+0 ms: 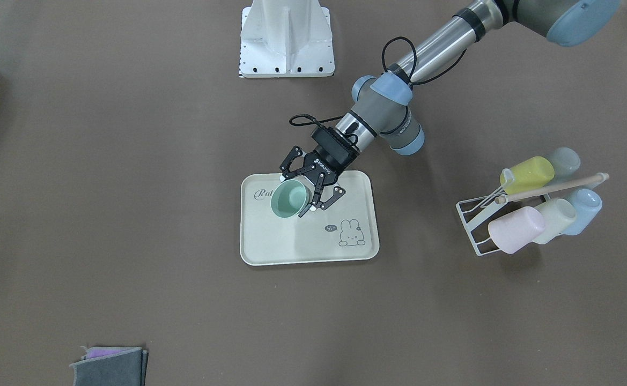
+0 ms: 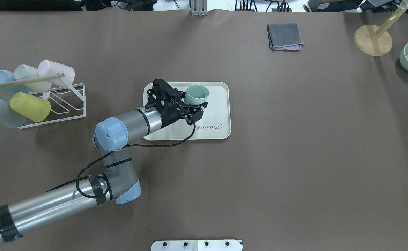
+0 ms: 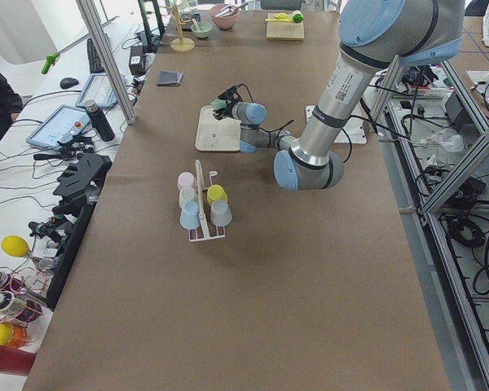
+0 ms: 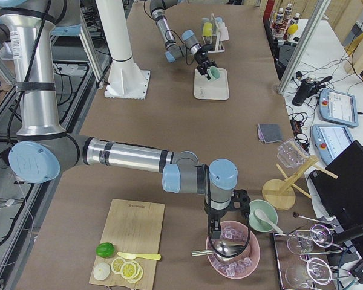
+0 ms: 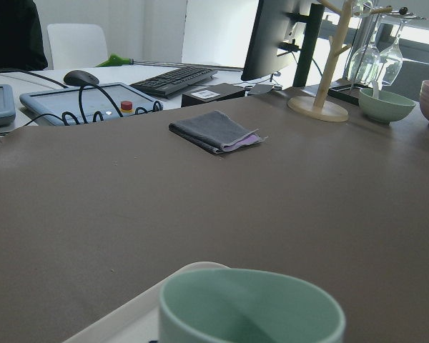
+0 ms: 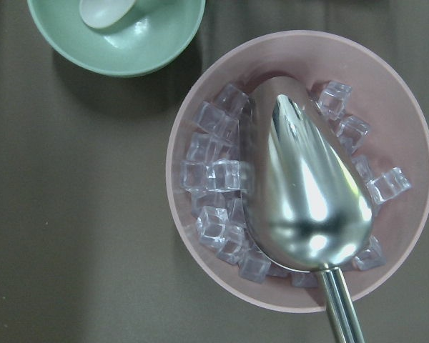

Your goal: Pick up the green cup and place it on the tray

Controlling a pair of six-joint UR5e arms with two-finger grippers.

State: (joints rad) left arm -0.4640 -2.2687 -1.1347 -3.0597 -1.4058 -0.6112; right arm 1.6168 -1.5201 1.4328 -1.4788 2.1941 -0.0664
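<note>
left claw [image 1: 295,193]: reaches in low and near level over the tray; jaws closed on the cup, one pad on each side of its body
green cup [image 1: 290,199]: upright, mouth up, between the left claw's fingers, inside the tray's outline and covering part of the script in the front-facing view; whether its base touches the tray I cannot tell
tray [image 1: 292,246]: flat on the counter [image 1: 131,214], near its middle; bunny drawing uncovered
right claw [image 4: 221,231]: far end of the counter, pointing down over the pink bowl [image 6: 286,50]; open
metal scoop [image 6: 307,193]: lies in the pink bowl on the ice cubes [image 6: 214,175], handle running out past the rim
wire rack [image 1: 474,225]: on the counter on the robot's left, well apart from the tray, holding pastel cups [image 1: 528,174] on their sides
grey cloth [image 2: 284,36]: folded, at the counter's far edge
</note>
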